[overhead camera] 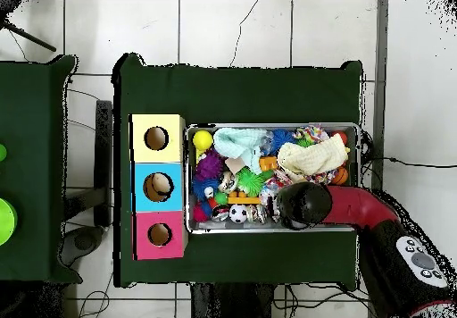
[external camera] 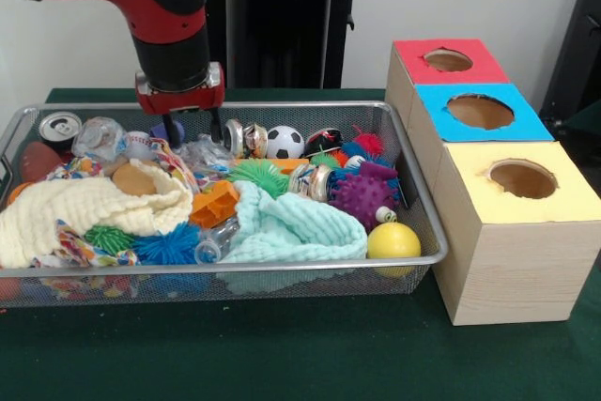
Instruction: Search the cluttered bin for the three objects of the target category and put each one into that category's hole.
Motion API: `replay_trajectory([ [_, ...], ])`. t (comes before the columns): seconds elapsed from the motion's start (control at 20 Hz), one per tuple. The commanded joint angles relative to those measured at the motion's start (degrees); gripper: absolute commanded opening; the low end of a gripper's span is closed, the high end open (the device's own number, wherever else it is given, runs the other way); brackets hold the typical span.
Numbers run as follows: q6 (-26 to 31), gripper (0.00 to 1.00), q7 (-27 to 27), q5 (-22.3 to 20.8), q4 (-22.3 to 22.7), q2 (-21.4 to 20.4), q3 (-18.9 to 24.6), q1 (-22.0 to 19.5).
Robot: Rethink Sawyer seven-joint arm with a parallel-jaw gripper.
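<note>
nearest the camera, a yellow ball [external camera: 393, 240] sits in the wire bin [external camera: 282, 269] at its front corner beside the yellow box [external camera: 519, 232]. only the front view shows the gripper [external camera: 193, 131]: its two dark fingers [external camera: 174, 131] hang spread apart, empty, above the clutter at the bin's back edge near a soccer ball [external camera: 285, 142]. overhead, the arm's black wrist [overhead camera: 302, 205] hides the gripper, and the red link reaches in from the side away from the boxes. blue box [external camera: 481, 112] and red box [external camera: 447, 61] stand behind the yellow one.
</note>
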Motion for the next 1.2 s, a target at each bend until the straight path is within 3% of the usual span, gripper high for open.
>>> replay_trajectory([
  [0.05, -1.1, 1.0, 17.1, 5.3, 5.1, 2.5, -6.2, 2.7],
  [0.45, -1.3, 1.0, 24.8, 14.2, 9.2, -1.3, -13.6, 6.6],
  [0.6, -1.7, 1.0, 23.9, 16.1, 9.9, -0.7, -14.7, 7.1],
  [0.9, -8.2, 1.0, 25.1, 19.8, 12.1, 1.5, -14.9, 7.2],
  [1.2, -8.2, 1.0, 24.7, 23.2, 10.1, 2.5, -16.2, 9.0],
])
